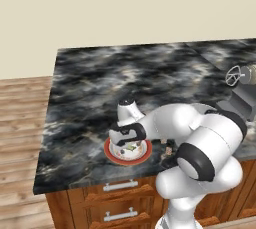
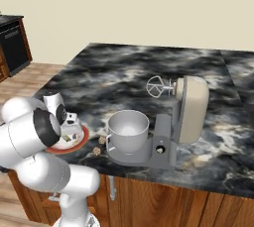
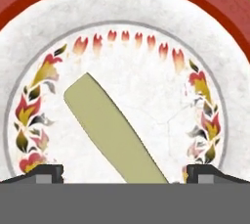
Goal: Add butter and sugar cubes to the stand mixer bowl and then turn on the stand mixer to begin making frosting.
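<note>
The hand point(image 1: 128, 142) hangs low over a red-rimmed white plate point(image 1: 111, 153) near the front edge of the dark marbled surface point(image 1: 100, 83), its fingers spread wide and gripping nothing. In the hand view the two dark fingertips point(image 3: 44, 172) stand far apart at the bottom, and the butter point(image 3: 114, 132) lies between them on the plate's white middle — a pale yellow-green stick set at a slant, ringed by the painted wreath of red and yellow leaves. The butter is the one thing on the plate point(image 3: 122, 8) there, and the fingers are not touching it.

From the right base view, the plate point(image 2: 82, 139) sits left of the stand mixer point(image 2: 181, 117), partly hidden by the arm. Two sugar cubes point(image 2: 99, 145), tiny and tan, lie on the surface between the plate and the mixer's round grey base, close to each other and just beside the base. The stand mixer bowl point(image 2: 128, 131) stands upright on that base, shiny silver-grey, and its inside looks bare. The mixer's beige head is tilted back, so the wire whisk point(image 2: 156, 88) is raised clear above and behind the bowl. A small knob point(image 2: 159, 149) shows on the grey column

In the left base view the mixer point(image 1: 242, 90) is at the far right edge, well apart from the plate
</note>
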Robot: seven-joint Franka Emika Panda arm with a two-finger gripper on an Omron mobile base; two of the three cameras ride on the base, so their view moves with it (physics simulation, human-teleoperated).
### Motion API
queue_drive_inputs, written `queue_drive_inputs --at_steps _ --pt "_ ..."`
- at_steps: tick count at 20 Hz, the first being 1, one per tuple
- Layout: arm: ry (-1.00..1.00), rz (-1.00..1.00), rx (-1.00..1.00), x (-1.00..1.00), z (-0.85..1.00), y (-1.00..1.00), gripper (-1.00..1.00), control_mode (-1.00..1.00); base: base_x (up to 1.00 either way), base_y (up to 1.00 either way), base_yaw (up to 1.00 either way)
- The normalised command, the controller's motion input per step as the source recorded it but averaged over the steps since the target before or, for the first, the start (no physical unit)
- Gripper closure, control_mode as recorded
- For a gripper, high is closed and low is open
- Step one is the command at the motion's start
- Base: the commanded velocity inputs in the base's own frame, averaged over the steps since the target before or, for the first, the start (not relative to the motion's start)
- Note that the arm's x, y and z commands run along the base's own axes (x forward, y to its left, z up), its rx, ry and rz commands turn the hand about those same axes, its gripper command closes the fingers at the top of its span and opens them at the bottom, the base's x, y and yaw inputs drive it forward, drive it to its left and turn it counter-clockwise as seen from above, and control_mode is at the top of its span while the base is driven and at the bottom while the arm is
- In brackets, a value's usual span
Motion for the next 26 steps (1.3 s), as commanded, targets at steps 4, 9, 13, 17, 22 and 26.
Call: queue_drive_inputs --at_steps 4,9,13,17,22,26 --pt "-0.02 0.01 0.0 0.12 -0.1 0.02 -1.0 -1.0 0.0 0.0 0.0" --pt "-0.04 0.04 0.0 0.16 -0.01 0.1 -1.0 -1.0 0.0 0.0 0.0" --pt "0.0 0.04 -0.01 0.04 -0.26 0.13 1.0 -1.0 0.0 0.0 0.0" --pt "0.0 0.04 0.0 0.0 -0.3 0.03 1.0 -1.0 0.0 0.0 0.0" --pt "0.0 0.02 0.0 -0.01 -0.02 -0.02 1.0 -1.0 0.0 0.0 0.0" --pt "-0.05 0.0 0.0 0.0 0.4 -0.15 1.0 -1.0 0.0 0.0 0.0"
